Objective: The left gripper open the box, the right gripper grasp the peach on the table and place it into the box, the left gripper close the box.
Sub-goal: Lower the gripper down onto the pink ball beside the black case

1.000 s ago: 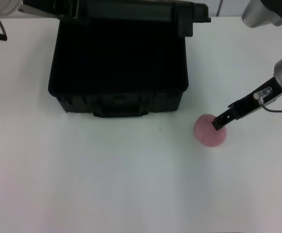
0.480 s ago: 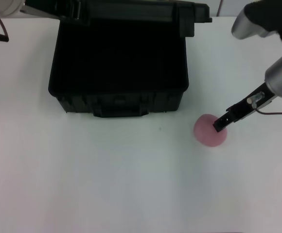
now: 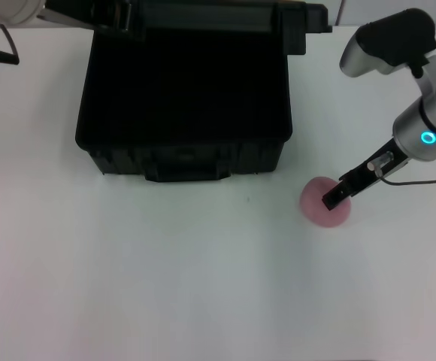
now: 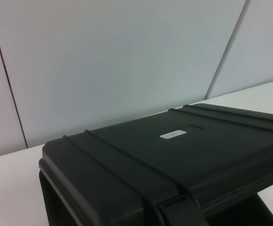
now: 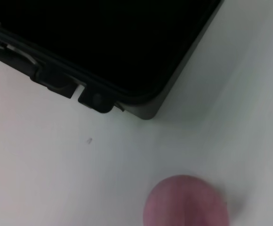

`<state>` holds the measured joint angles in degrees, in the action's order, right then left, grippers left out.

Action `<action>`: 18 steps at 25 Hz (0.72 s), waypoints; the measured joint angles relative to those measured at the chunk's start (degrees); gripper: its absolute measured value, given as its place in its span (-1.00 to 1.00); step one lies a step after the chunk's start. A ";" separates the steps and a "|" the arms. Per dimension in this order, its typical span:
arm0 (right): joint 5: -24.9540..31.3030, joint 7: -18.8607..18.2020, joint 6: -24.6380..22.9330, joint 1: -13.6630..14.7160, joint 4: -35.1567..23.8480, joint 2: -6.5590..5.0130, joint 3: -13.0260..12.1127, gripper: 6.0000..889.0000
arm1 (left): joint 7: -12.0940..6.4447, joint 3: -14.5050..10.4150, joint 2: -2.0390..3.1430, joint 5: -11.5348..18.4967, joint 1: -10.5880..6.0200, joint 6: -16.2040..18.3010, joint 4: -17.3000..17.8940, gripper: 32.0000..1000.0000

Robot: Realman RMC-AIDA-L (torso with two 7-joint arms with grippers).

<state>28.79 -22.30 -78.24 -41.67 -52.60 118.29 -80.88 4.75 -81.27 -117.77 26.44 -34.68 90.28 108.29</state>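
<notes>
Head view: the right pincer (image 3: 331,201) has slid inward over the last second and its tip now overlaps the peach (image 3: 325,203), which rests on the table (image 3: 203,286) right of the open box (image 3: 182,98). Jaw state: cannot tell. Grasp appears imminent.

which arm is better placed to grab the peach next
Right. The right gripper is already over the peach on the table, right of the open box. The left gripper is up at the box's raised lid at the far left corner.
</notes>
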 joint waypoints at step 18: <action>3.95 -1.44 8.56 -0.88 7.73 0.27 -3.93 0.83 | 0.07 -0.11 0.00 0.53 -0.04 -0.20 -0.01 -0.30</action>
<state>32.74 -23.73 -69.68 -42.54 -44.87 118.57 -84.81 4.82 -81.38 -117.77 26.97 -34.72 90.08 108.28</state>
